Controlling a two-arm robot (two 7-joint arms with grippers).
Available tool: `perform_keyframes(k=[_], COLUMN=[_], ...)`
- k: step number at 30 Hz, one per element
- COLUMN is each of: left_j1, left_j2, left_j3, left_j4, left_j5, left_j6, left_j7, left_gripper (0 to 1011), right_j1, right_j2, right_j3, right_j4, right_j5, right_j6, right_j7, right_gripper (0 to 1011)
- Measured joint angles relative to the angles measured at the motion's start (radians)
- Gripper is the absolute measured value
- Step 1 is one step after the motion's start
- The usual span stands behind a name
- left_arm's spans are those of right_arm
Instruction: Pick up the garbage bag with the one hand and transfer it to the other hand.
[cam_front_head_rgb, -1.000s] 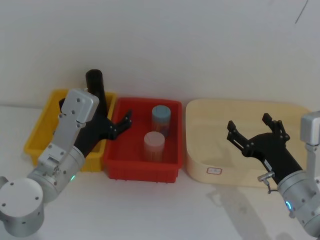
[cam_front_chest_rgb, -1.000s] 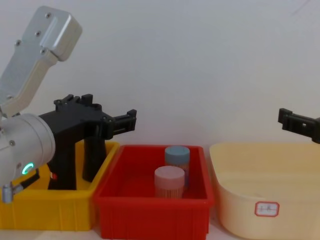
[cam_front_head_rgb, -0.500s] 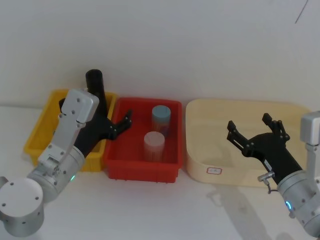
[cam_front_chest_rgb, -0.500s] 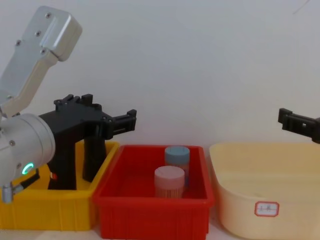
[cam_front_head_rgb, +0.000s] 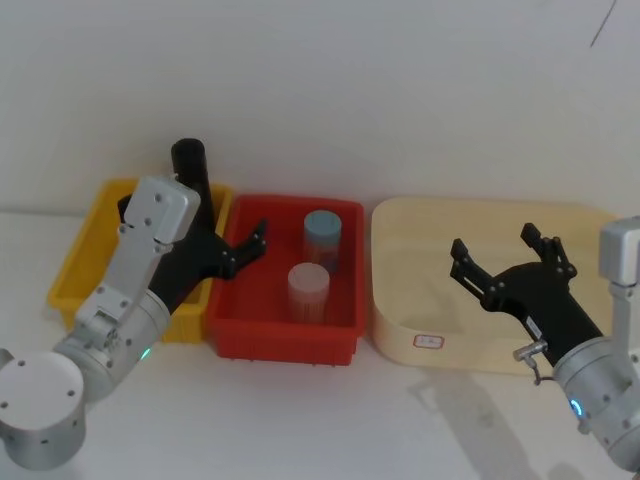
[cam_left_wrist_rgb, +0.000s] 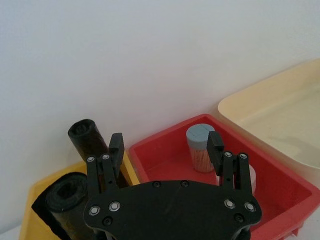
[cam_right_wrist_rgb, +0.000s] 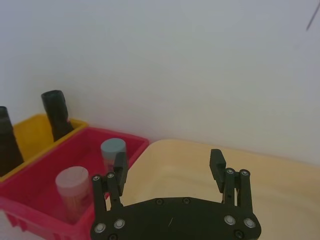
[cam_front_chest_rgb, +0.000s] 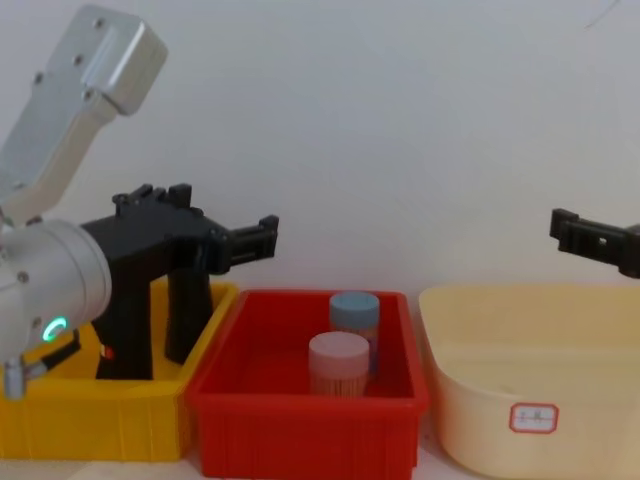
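The left gripper (cam_left_wrist_rgb: 165, 145), its fingers spread wide and holding nothing, hovers above the seam between the yellow bin (cam_front_head_rgb: 75, 265) and the red bin (cam_front_head_rgb: 280, 345), a touch higher and nearer the red bin than half a second ago. The garbage bag (cam_front_chest_rgb: 128, 340) stands untouched in the yellow bin beside a second black roll (cam_front_head_rgb: 188, 165). The right gripper (cam_front_head_rgb: 494, 242), likewise spread and empty, hangs over the cream tub (cam_front_head_rgb: 400, 290) and has edged slightly toward the robot's left.
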Motion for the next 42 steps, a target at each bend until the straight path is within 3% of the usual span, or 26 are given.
perform_keyframes(k=[5,14,21,23,25,35,42], left_j1=[-0.009,-0.038,-0.033,-0.028,-0.013,0.049,0.081], left_j2=[0.010,0.049,0.093,0.102,0.119,0.145,0.142], left_j3=[-0.007,-0.052,-0.118,-0.133,-0.171,-0.268,-0.297], left_j4=[-0.031,-0.131,-0.197,-0.207,-0.224,-0.221,-0.184], left_j5=[-0.010,-0.047,-0.082,-0.092,-0.113,-0.178,-0.200], left_j6=[0.028,0.143,0.239,0.262,0.300,0.370,0.370], left_j7=[-0.022,-0.060,-0.075,-0.077,-0.082,-0.101,-0.116], left_gripper=[1001,1001,1001,1001,1001,1001,1001], right_j1=[0.015,0.116,0.226,0.233,0.281,0.354,0.375], right_j2=[0.007,0.019,0.016,0.015,0.009,-0.004,-0.008], right_j3=[0.002,0.000,-0.019,-0.022,-0.036,-0.063,-0.072], right_j4=[-0.021,-0.017,0.052,0.061,0.105,0.193,0.231], right_j5=[0.012,0.072,0.117,0.121,0.141,0.173,0.194], right_j6=[0.033,0.119,0.158,0.161,0.173,0.189,0.199], right_j7=[0.020,0.113,0.196,0.203,0.240,0.295,0.309], right_gripper=[1002,1001,1001,1002,1002,1001,1001])
